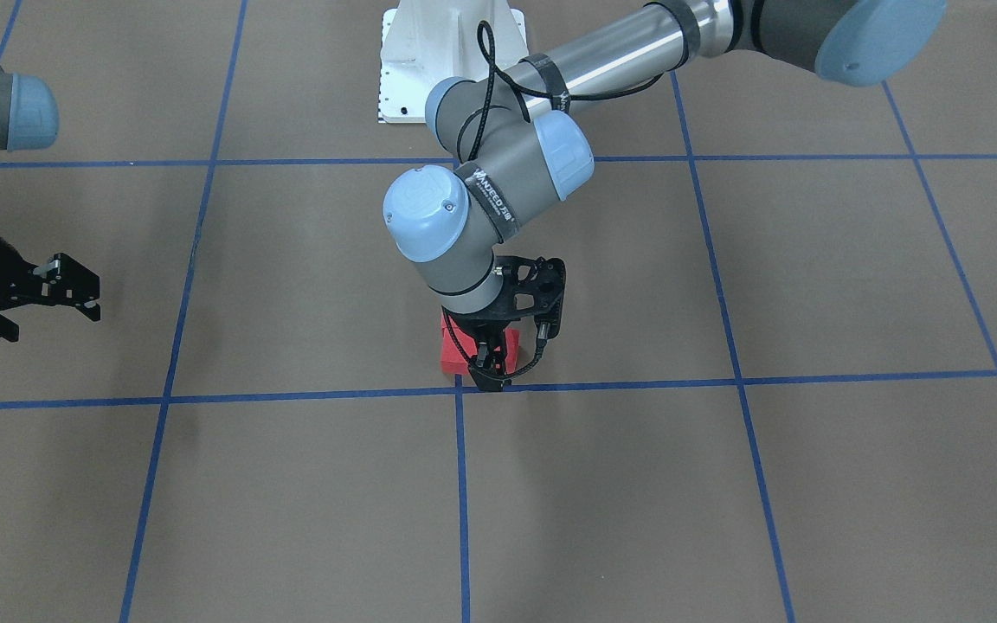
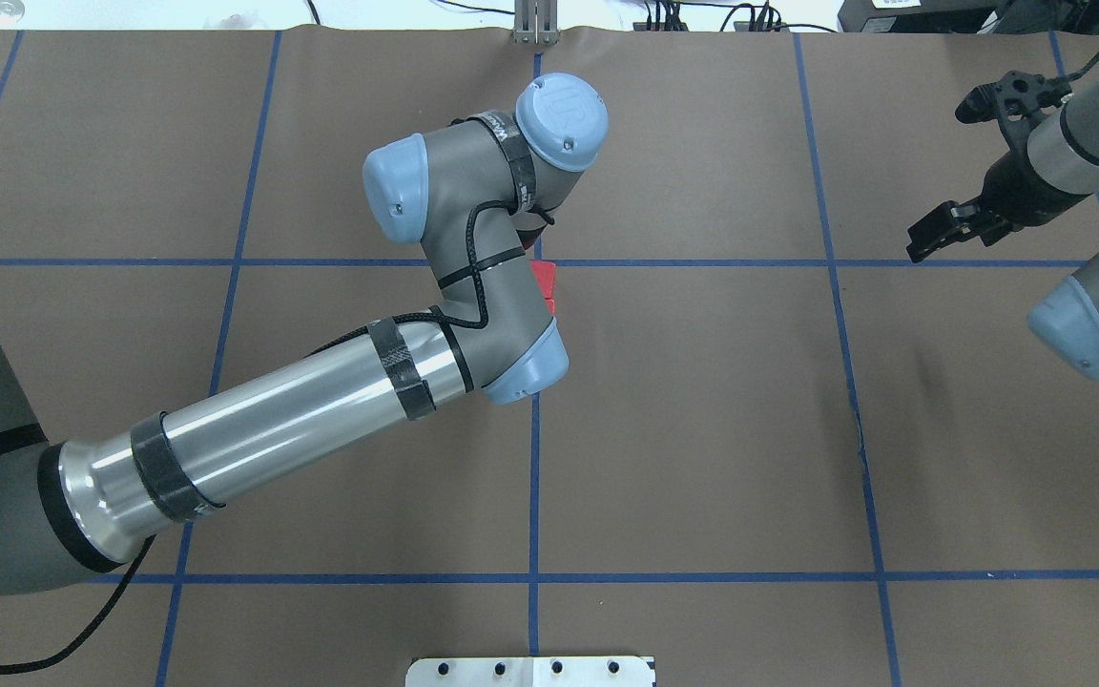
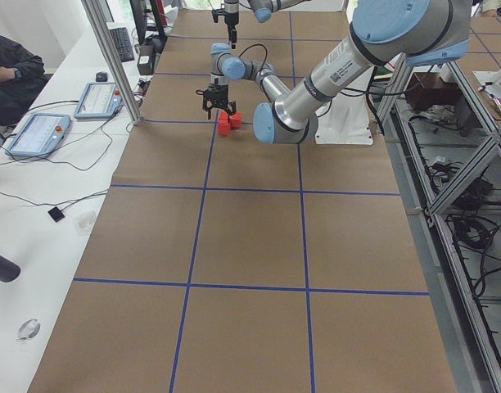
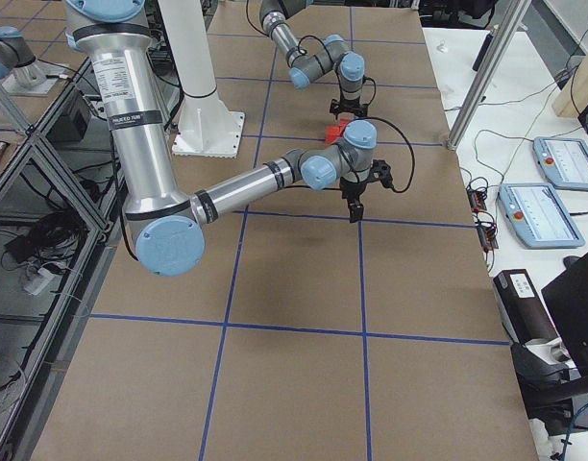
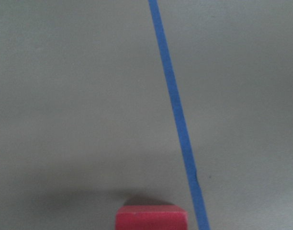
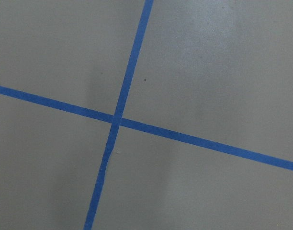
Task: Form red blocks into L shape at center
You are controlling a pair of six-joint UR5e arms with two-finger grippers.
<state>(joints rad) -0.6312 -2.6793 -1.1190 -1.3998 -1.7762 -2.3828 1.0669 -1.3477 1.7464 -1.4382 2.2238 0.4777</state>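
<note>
At center, seemingly clustered red blocks

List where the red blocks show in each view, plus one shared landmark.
Front-facing: red blocks, middle.
Overhead: above middle.
Exterior left: top, left of middle.
Exterior right: top, right of middle.
Left wrist: bottom edge.
Right wrist: not in it.
Shared: center crossing beside them.

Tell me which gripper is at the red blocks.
The left gripper, down at the red blocks by the center crossing; the right gripper hangs far aside.
</note>
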